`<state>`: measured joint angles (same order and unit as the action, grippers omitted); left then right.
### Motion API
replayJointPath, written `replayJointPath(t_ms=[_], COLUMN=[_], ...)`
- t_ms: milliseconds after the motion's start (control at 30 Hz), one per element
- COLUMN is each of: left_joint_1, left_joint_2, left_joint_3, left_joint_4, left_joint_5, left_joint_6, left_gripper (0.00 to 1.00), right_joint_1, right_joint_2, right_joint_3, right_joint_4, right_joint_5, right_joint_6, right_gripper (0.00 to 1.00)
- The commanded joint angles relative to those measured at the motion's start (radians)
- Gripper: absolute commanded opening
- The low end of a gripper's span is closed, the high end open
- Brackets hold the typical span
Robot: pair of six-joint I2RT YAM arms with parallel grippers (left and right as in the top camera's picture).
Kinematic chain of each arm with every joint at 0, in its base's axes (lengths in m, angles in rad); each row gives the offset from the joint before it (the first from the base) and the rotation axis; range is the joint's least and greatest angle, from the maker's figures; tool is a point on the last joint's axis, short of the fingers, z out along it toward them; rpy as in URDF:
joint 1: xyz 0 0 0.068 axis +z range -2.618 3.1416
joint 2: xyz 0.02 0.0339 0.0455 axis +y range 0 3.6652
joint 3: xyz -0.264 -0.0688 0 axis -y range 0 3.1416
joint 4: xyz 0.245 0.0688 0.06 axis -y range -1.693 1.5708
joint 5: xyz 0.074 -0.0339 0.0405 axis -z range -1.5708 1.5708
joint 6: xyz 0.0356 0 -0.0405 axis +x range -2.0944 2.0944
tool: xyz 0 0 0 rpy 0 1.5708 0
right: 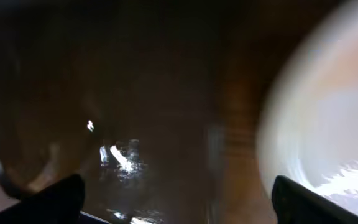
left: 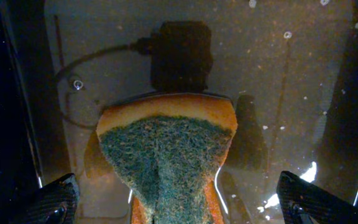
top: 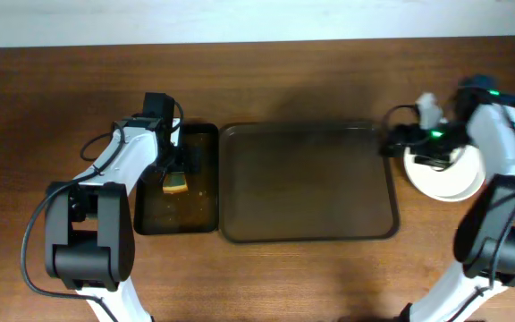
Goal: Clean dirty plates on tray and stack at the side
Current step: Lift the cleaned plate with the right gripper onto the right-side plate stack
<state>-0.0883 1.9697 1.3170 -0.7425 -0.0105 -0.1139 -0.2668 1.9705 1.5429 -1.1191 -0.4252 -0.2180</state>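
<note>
The large brown tray (top: 307, 179) lies in the middle of the table with no plates on it. A stack of white plates (top: 445, 179) stands just right of it. My right gripper (top: 392, 143) is open and empty, over the tray's right edge, next to the stack. The right wrist view is blurred: it shows the open fingers (right: 179, 199), a white plate (right: 328, 112) at the right and the dark tray (right: 104, 93) at the left. An orange sponge with a green scouring face (left: 166, 155) lies in a dark water tub (top: 177, 231). My left gripper (left: 179, 205) is open, its fingers apart on either side of the sponge.
The tub stands against the tray's left edge, and the sponge (top: 176, 183) sits near its middle under my left gripper (top: 175, 154). Bare wooden table runs along the front and back. The right arm's cable loops above the plates.
</note>
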Motion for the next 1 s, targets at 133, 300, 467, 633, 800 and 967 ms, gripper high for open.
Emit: replayJointPath(t_ms=[133,300,467,633,800,967], left_joint_1=[0.000,0.000,0.000,0.000,0.000,0.000], left_joint_2=[0.009,0.009,0.009,0.009,0.009,0.009], left_joint_3=[-0.005,-0.005,-0.005,-0.005,-0.005,-0.005], left_joint_4=[0.002,0.002,0.002,0.002,0.002,0.002], left_joint_5=[0.008,0.008,0.008,0.008,0.008,0.008], left_joint_6=[0.002,0.002,0.002,0.002,0.002,0.002], left_gripper=[1.00,1.00,1.00,1.00,1.00,1.00], right_joint_1=[0.222,0.254,0.256,0.254,0.254,0.254], right_joint_2=[0.007,0.007,-0.013,-0.436,-1.045,-1.535], right_joint_3=[0.020,0.020,0.016,0.016,0.015,-0.264], right_joint_4=[0.019,0.019,0.026,0.026,0.118,0.413], right_joint_5=[0.101,0.101,0.105,0.105,0.145,0.173], right_joint_6=[-0.017,-0.017,-0.017,-0.017,-0.018,-0.220], right_gripper=[0.98,0.98,0.98,0.98,0.98,0.98])
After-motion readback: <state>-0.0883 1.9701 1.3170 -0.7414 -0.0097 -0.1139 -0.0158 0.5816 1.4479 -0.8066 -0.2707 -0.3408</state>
